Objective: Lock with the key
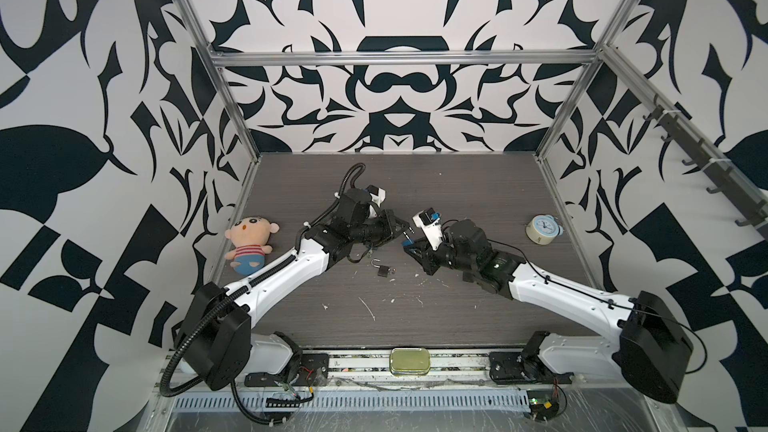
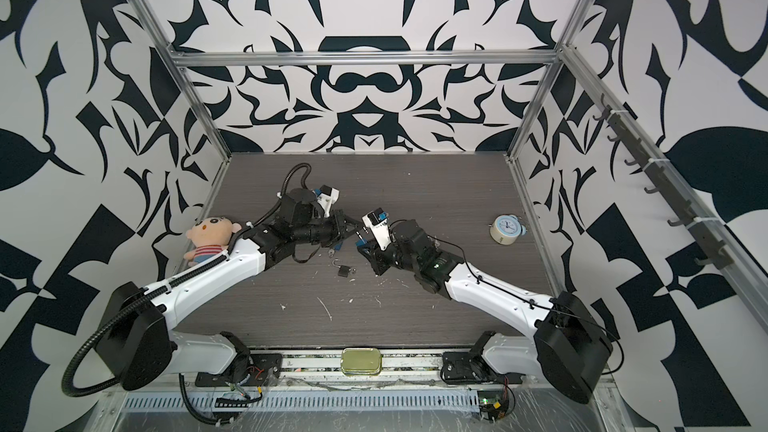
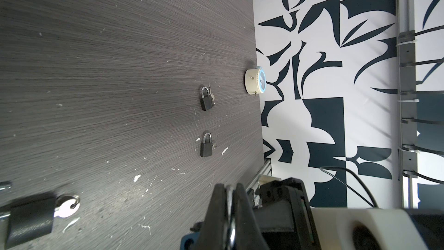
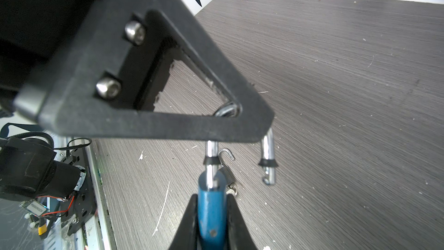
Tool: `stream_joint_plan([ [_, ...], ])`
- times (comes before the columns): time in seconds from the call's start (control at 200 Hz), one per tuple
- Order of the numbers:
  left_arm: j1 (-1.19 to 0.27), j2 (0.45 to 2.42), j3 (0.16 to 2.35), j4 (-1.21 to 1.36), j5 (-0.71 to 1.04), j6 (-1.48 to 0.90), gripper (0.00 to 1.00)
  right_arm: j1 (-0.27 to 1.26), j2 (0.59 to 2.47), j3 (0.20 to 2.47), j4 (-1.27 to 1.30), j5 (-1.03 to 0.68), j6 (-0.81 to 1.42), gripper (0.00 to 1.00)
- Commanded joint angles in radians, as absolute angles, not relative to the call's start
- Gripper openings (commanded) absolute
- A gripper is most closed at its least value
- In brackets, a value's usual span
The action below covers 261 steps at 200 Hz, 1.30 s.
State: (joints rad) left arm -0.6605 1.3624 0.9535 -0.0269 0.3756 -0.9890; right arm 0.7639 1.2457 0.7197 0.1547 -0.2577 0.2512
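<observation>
A blue padlock (image 4: 211, 212) is held off the table between both arms. My right gripper (image 4: 211, 198) is shut on its blue body (image 1: 409, 245). The chrome shackle (image 4: 268, 150) stands open, one leg in the body and one leg free. My left gripper (image 3: 229, 188) is shut on the shackle's bend; its black finger (image 4: 168, 121) covers that bend. On the table below lies a small dark padlock (image 1: 381, 270) with its shackle open. A silver key (image 3: 67, 206) sticks in that dark padlock (image 3: 28, 220). In both top views the grippers (image 2: 356, 229) meet mid-table.
Two more dark padlocks (image 3: 206, 99) (image 3: 206, 145) lie shut toward the right wall, near a white alarm clock (image 1: 542, 229). A plush doll (image 1: 249, 245) lies by the left wall. A gold tin (image 1: 409, 361) sits on the front rail.
</observation>
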Motion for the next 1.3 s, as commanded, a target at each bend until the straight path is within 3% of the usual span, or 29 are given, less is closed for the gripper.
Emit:
stream_joint_plan([
  [0.0, -0.665, 1.329, 0.977, -0.009, 0.387, -1.001, 0.00, 0.760, 1.233, 0.767, 0.164, -0.218, 0.260, 0.00],
  [0.04, -0.664, 1.321, 0.975, -0.011, 0.379, -0.995, 0.00, 0.758, 1.228, 0.775, 0.140, -0.231, 0.254, 0.00],
  [0.16, -0.654, 1.287, 0.975, -0.078, 0.335, -0.946, 0.31, 0.733, 1.209, 0.805, 0.045, -0.342, 0.237, 0.00],
  [0.24, -0.632, 1.242, 0.976, -0.149, 0.302, -0.899, 0.37, 0.709, 1.193, 0.825, -0.028, -0.433, 0.235, 0.00],
  [0.415, -0.611, 1.182, 0.966, -0.219, 0.273, -0.800, 0.36, 0.686, 1.144, 0.822, -0.122, -0.603, 0.237, 0.00],
  [0.67, -0.614, 1.213, 0.952, -0.093, 0.477, -0.710, 0.37, 0.686, 1.150, 0.834, -0.192, -0.826, 0.274, 0.00],
  [1.0, -0.637, 1.301, 0.908, 0.050, 0.739, -0.712, 0.37, 0.655, 1.149, 0.819, -0.122, -0.927, 0.354, 0.00],
  [1.3, -0.638, 1.282, 0.844, 0.071, 0.819, -0.701, 0.33, 0.615, 1.163, 0.830, -0.111, -0.957, 0.388, 0.00],
])
